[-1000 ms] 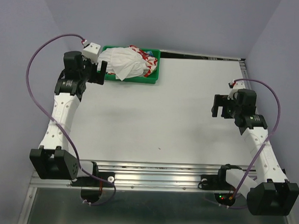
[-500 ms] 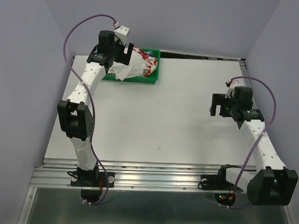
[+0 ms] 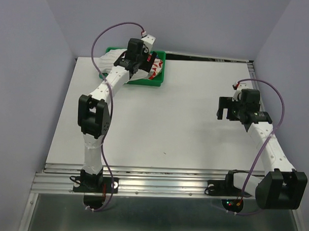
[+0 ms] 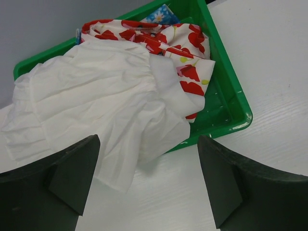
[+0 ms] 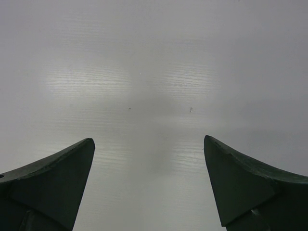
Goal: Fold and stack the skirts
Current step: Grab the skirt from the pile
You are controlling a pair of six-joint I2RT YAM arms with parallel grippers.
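Left arm (image 3: pixel 111 86) has swung right over the last 1 s: wrist was beside the left end of the green tray (image 3: pixel 154 83), now it hangs right above the tray, with the elbow pulled in toward the middle of the counter (image 3: pixel 169 126). Right arm (image 3: pixel 268 142) has barely shifted, same spot near the right edge. Left jaws are spread wide with nothing between them; in the wrist view the 2 tips frame the cloth below and touch none of it. Right jaws are also wide apart, holding nothing, over bare counter (image 5: pixel 154 72), well apart from the tray. Both skirts sit in the tray (image 4: pixel 237 111) at the far-left corner of the counter, unfolded and bunched. White skirt (image 4: pixel 96 101) is on top, ruffled, covering most of the tray; its lower edge spills over the tray's rim onto the counter (image 4: pixel 269 57). From the top view only a patch of the white skirt (image 3: pixel 109 58) shows left of the arm. Poppy skirt (image 4: pixel 188 50) lies under it, showing at the tray's right end with red flowers on white; the same bit (image 3: pixel 156 68) peeks out beside the wrist from above. 1 small blue scrap with a daisy print (image 4: pixel 161 14) sticks out at the tray's far rim; cannot tell what it belongs to.
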